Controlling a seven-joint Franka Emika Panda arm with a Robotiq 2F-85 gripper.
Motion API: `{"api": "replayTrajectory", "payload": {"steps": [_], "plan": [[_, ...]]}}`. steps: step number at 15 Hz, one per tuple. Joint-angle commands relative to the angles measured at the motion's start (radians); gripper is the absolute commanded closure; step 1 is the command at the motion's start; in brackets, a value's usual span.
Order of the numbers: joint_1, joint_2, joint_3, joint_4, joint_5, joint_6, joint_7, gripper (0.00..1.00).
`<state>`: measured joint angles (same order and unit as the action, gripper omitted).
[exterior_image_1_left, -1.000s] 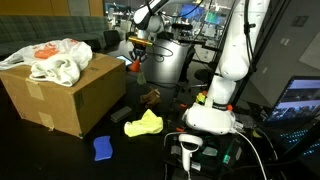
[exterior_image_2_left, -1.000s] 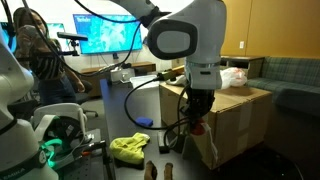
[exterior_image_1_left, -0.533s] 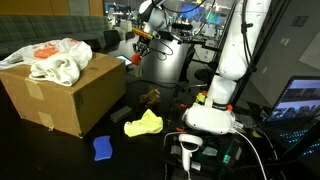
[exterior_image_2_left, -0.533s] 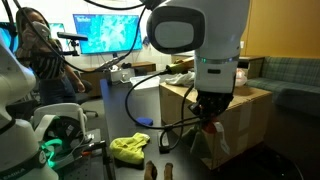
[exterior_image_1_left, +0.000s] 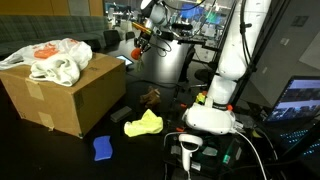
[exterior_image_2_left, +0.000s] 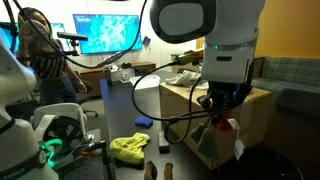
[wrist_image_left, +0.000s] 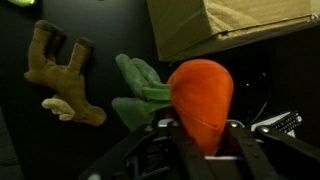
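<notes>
My gripper (wrist_image_left: 200, 138) is shut on an orange plush carrot (wrist_image_left: 200, 95) with green cloth leaves (wrist_image_left: 140, 88). It holds the carrot in the air. In an exterior view the gripper (exterior_image_1_left: 141, 42) hangs high, to the right of the cardboard box (exterior_image_1_left: 65, 92). In an exterior view the gripper (exterior_image_2_left: 222, 112) and the carrot (exterior_image_2_left: 223, 126) are in front of the box (exterior_image_2_left: 262, 103). In the wrist view the box (wrist_image_left: 225, 25) lies at the top right, and a brown plush animal (wrist_image_left: 62, 72) lies on the dark table far below at the left.
On the box lie white cloths and a plastic bag (exterior_image_1_left: 52, 60). A yellow cloth (exterior_image_1_left: 143, 124), a blue object (exterior_image_1_left: 103, 148) and the brown plush (exterior_image_1_left: 150, 97) lie on the table. The white robot base (exterior_image_1_left: 215, 110) stands at the right. The yellow cloth (exterior_image_2_left: 128, 149) shows in both exterior views.
The gripper has risen a little and moved sideways along the box with the carrot still in its grasp. Nothing on the table has moved.
</notes>
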<state>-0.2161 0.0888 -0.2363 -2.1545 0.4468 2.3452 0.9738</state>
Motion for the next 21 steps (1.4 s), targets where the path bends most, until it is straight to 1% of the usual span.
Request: {"api": "replayTrajectory", "payload": {"steps": [1,3,5,6,9,11,12,14,17,19,21], "plan": [[-0.007,-0.025,-0.003,-0.007,0.009,0.007,0.016,0.38],[-0.01,-0.041,-0.003,-0.034,0.019,0.02,0.004,0.22],[-0.009,-0.06,0.0,-0.064,0.017,0.034,-0.006,0.08],[-0.006,-0.073,0.005,-0.08,0.018,0.04,-0.044,0.01],[0.007,-0.129,0.017,-0.143,0.001,0.055,-0.054,0.0],[0.034,-0.198,0.045,-0.203,-0.065,0.037,-0.08,0.0],[0.054,-0.231,0.07,-0.229,-0.116,0.022,-0.052,0.0],[0.086,-0.282,0.126,-0.243,-0.196,-0.032,-0.015,0.0],[0.147,-0.307,0.229,-0.177,-0.278,-0.157,0.026,0.0],[0.191,-0.29,0.299,-0.097,-0.331,-0.245,0.059,0.0],[0.235,-0.251,0.362,0.008,-0.382,-0.343,0.079,0.0]]}}
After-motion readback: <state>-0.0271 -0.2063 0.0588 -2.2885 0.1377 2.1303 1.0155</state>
